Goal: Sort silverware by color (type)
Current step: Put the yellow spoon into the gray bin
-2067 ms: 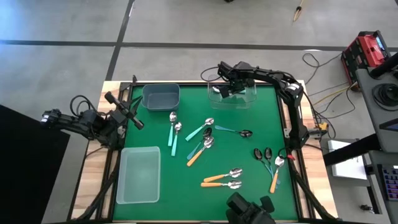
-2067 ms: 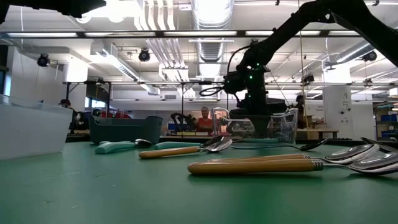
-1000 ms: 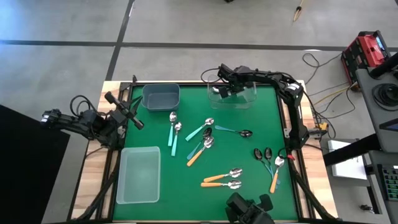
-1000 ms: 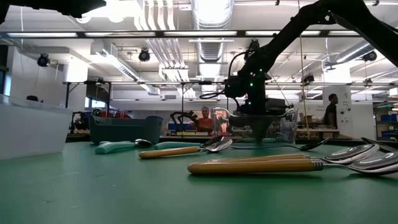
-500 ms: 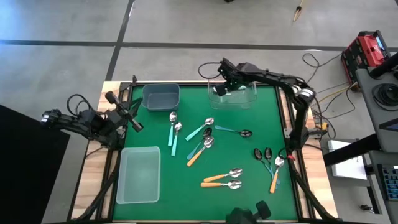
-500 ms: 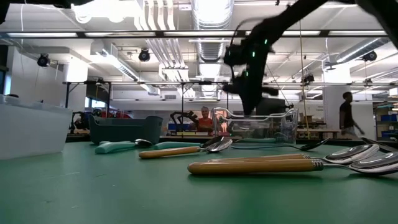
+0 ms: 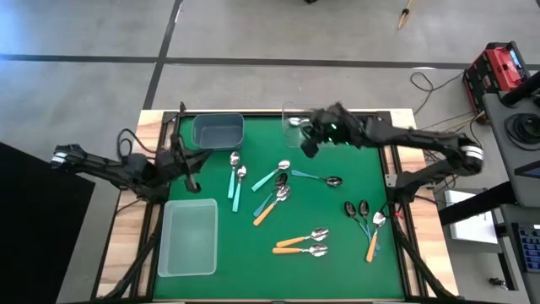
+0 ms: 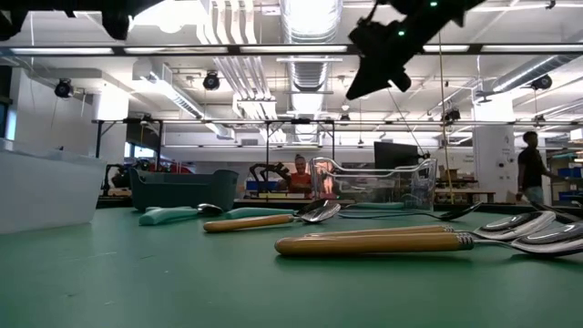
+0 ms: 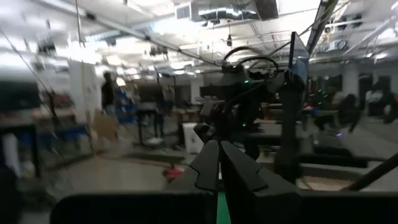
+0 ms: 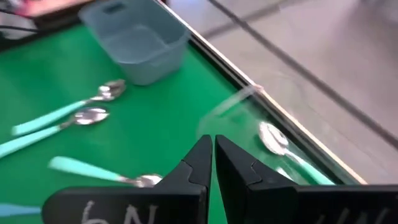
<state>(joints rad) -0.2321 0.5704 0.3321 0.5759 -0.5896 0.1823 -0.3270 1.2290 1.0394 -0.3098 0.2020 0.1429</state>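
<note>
The green table mat (image 7: 253, 270) carries three containers: a long white translucent bin (image 7: 187, 236) at its left side, a grey-blue plastic tub (image 7: 218, 131) at the back left, and a clear plastic bin (image 8: 373, 182) at the back centre.

The right arm is what has moved. A second ago it was bent down into the clear bin; now it is stretched out higher over the table, and the right gripper (image 7: 305, 148) hangs above the mat just in front of that bin, high in the low view. Its fingers are pressed together with nothing between them. In the right wrist view a teal-handled spoon with a silver bowl (image 10: 272, 138) lies inside the clear bin, so I judge one drop-off finished and the arm heading for another pick.

The left arm has swung too. The left gripper (image 7: 192, 181), fingers together and empty, now sits over the mat's left edge between the tub and the white bin.

Most silverware is unsorted on the mat:
- two teal-handled spoons (image 7: 234, 181) side by side, near the tub;
- a mixed cluster of teal and orange handles (image 7: 274, 192) at the centre;
- a dark spoon with a thin light-blue handle (image 7: 321, 178) just beside it;
- two orange-handled spoons (image 7: 302, 243) in front;
- a last group (image 7: 364, 218) at the right.

The remaining teal spoons look like the closest candidates.
</note>
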